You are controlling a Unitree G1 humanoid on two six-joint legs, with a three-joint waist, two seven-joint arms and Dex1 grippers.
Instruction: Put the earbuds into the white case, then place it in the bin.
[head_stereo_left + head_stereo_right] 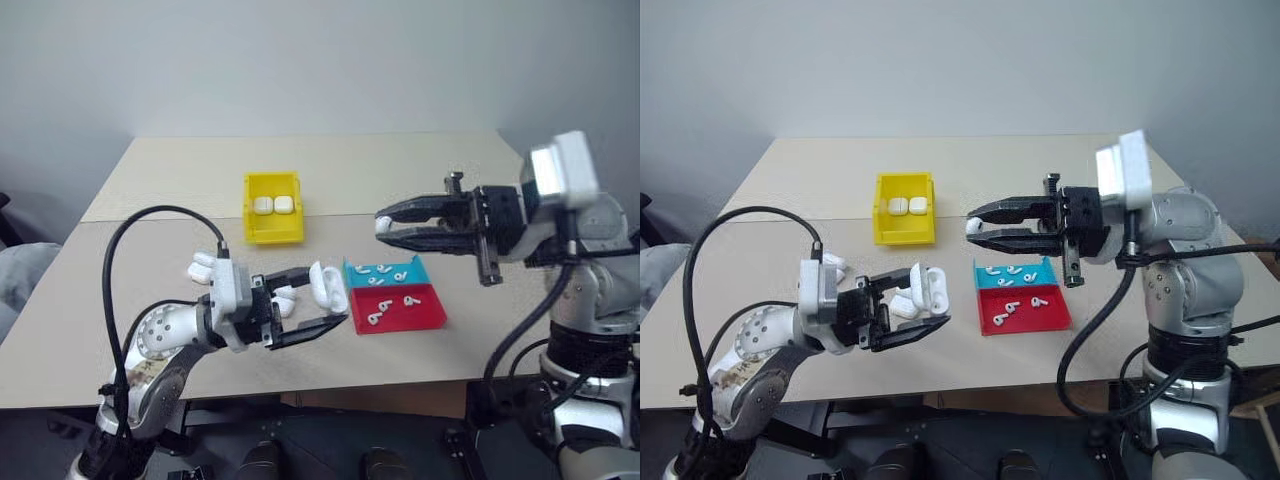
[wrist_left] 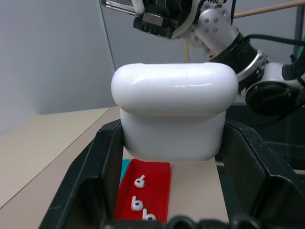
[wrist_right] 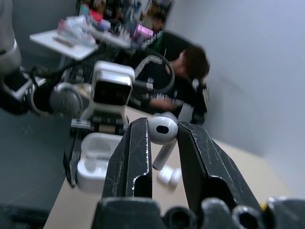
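The left pincer [image 1: 305, 305] squeezes the white case [image 1: 327, 284], lid flipped up, held above the table [image 1: 160, 190] beside the red tray [image 1: 425, 312]. The right pincer [image 3: 163, 143] pinches one earbud [image 3: 162, 131] up in the air

The bin [image 1: 272, 207] is bright yellow, with two glossy white cases [image 1: 273, 205] inside. The shallow trays are teal [image 1: 386, 270] and red [image 1: 398, 308], each dotted with small white earbuds [image 1: 385, 306]. The open case [image 1: 327, 285] in the black-fingered left gripper [image 1: 305, 305] is plain glossy white, as are the spare cases [image 1: 203, 267] behind that arm. The earbud [image 3: 162, 130] pinched in the black right gripper [image 1: 383, 225] is white with a dark oval spot. The table [image 1: 180, 170] is pale beige.
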